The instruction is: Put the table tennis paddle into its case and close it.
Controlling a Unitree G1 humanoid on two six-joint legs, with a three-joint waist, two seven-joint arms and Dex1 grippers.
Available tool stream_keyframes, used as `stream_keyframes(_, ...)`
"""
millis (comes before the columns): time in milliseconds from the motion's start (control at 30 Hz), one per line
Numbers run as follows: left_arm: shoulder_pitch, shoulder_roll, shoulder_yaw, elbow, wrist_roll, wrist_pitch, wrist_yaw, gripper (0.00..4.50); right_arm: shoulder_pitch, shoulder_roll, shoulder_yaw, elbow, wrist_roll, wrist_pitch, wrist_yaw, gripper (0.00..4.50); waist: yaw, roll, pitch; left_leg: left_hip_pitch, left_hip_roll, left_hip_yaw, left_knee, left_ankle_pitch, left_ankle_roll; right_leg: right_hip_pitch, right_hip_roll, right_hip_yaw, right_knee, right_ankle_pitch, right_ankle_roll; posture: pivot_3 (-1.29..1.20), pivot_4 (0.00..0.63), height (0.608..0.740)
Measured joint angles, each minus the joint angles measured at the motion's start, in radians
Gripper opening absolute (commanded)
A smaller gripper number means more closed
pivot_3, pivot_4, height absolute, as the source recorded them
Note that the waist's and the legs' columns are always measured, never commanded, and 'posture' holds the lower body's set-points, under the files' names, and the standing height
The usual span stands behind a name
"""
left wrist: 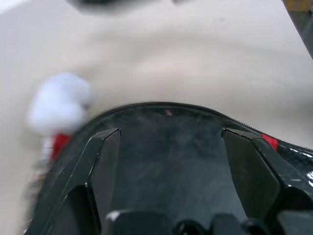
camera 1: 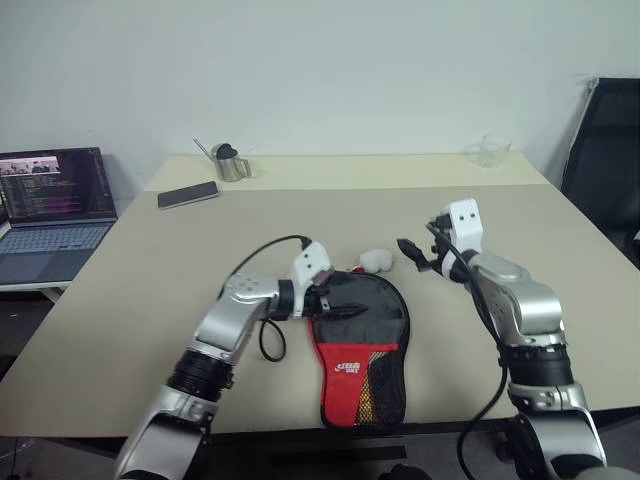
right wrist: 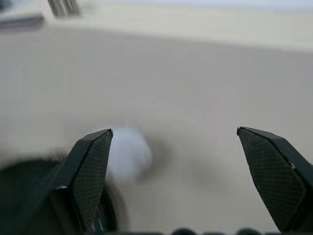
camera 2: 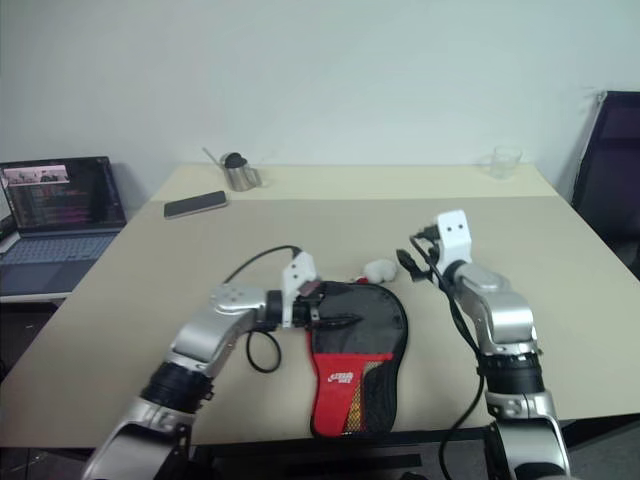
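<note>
Beige table [camera 1: 150, 290] by white wall, laptop [camera 1: 50, 205] at left, case [camera 1: 362, 345] logo unreadable, left gripper [camera 1: 345, 312] and right gripper [camera 1: 412, 255] both spread, empty.

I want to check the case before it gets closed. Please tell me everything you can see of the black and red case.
The case is a paddle-shaped pouch of black fabric, with a red panel bearing a white logo and a mesh patch on its narrow end. It lies flat near the table's front edge, round end away from the robot. A white ball charm rests at that end. The open left gripper is over its round part; contact is unclear.
</note>
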Motion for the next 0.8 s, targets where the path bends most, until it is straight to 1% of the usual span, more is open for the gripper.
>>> stream_keyframes(67,0.000,-0.022,-0.001,0.033,0.014,0.005,0.029,4.49,-0.016,0.023,0.002,0.051,-0.001,-0.019,-0.011,4.50,0.000,0.000,0.000,0.000,0.000,0.000,0.000,0.000,0.000,0.000,0.000,0.000,0.000,0.000,0.000,0.00,0.150,0.740)
stream_keyframes(267,0.002,-0.055,-0.029,0.085,0.081,-0.003,0.100,4.49,-0.116,0.087,0.020,0.250,-0.005,-0.105,-0.042,4.50,-0.001,0.000,0.000,-0.001,0.000,0.001,0.000,0.002,-0.003,-0.001,-0.001,0.001,0.000,0.000,0.000,0.00,0.150,0.740)
stream_keyframes(433,0.009,-0.065,-0.039,0.078,0.092,0.005,0.105,4.49,-0.201,0.144,0.017,0.442,-0.013,-0.187,-0.087,4.50,-0.001,0.000,0.000,0.000,0.000,0.000,0.000,0.002,-0.003,-0.001,-0.001,0.001,0.000,0.000,0.000,0.00,0.150,0.740)
stream_keyframes(600,0.025,-0.074,-0.039,0.037,0.097,0.047,0.131,4.49,-0.242,0.192,0.004,0.654,-0.016,-0.199,-0.147,4.50,-0.001,0.001,0.000,-0.001,0.000,0.000,0.000,0.002,-0.003,-0.001,-0.001,0.001,0.000,0.000,0.000,0.00,0.150,0.740)
stream_keyframes(800,0.037,-0.074,-0.039,-0.005,0.098,0.095,0.152,4.49,-0.273,0.198,0.007,0.771,-0.046,-0.206,-0.176,4.50,-0.002,0.001,0.000,0.000,0.000,0.000,0.000,0.002,-0.003,-0.001,-0.001,0.001,0.000,0.000,0.000,0.00,0.150,0.740)
